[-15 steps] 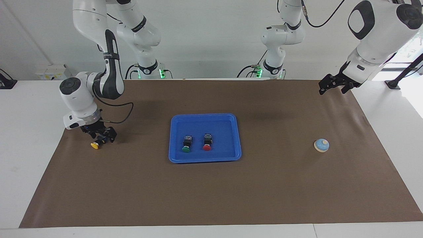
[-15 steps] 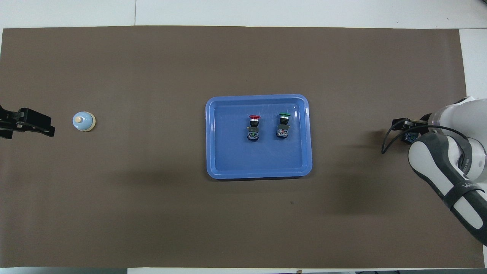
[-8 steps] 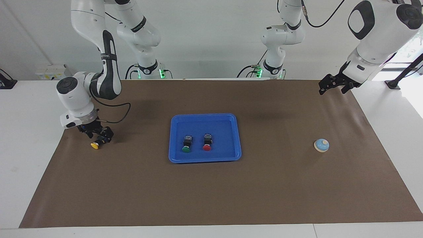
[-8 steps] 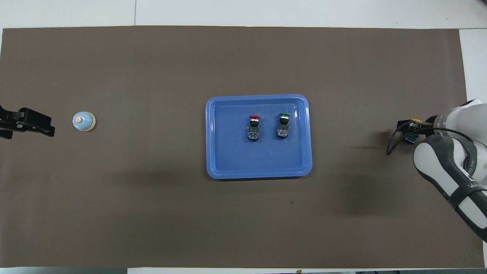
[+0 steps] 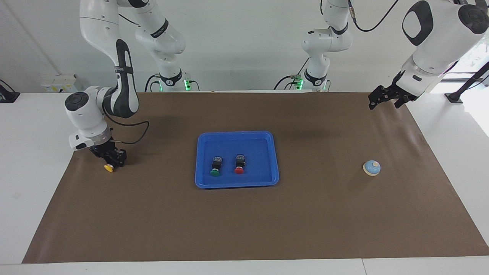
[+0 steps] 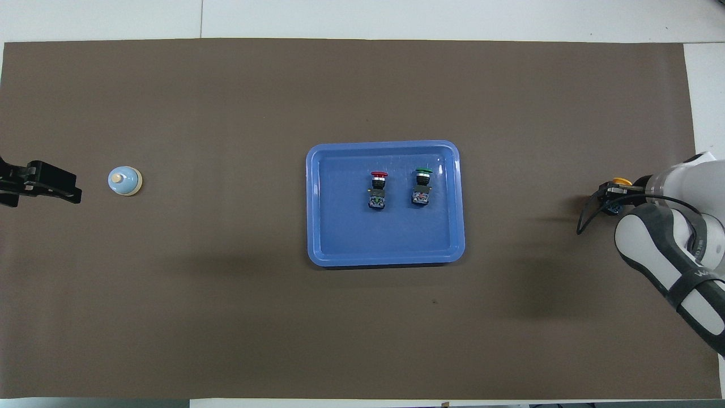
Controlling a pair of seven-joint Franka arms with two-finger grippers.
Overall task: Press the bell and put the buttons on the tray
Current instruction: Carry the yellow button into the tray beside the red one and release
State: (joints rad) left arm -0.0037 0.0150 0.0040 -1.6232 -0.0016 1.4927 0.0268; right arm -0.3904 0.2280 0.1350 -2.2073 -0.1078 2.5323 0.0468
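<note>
The blue tray (image 5: 237, 134) (image 6: 383, 145) lies mid-mat with the green button (image 5: 215, 167) (image 6: 422, 186) and the red button (image 5: 239, 165) (image 6: 378, 190) lying in it side by side. The yellow button (image 5: 109, 168) (image 6: 622, 182) lies on the mat at the right arm's end, and my right gripper (image 5: 113, 159) (image 6: 613, 195) is down at the mat, shut on its black body. The light-blue bell (image 5: 371, 167) (image 6: 124, 181) stands at the left arm's end. My left gripper (image 5: 385, 100) (image 6: 67, 190) waits open in the air over the mat, apart from the bell.
A brown mat (image 5: 244, 221) (image 6: 226, 317) covers the white table. The right arm's black cable (image 5: 133, 131) loops above the mat beside its wrist. The arms' bases (image 5: 172, 82) stand at the table's robot end.
My right gripper slid a little toward the mat's edge at the right arm's end and closed on the yellow button. The left arm, bell and tray stayed still.
</note>
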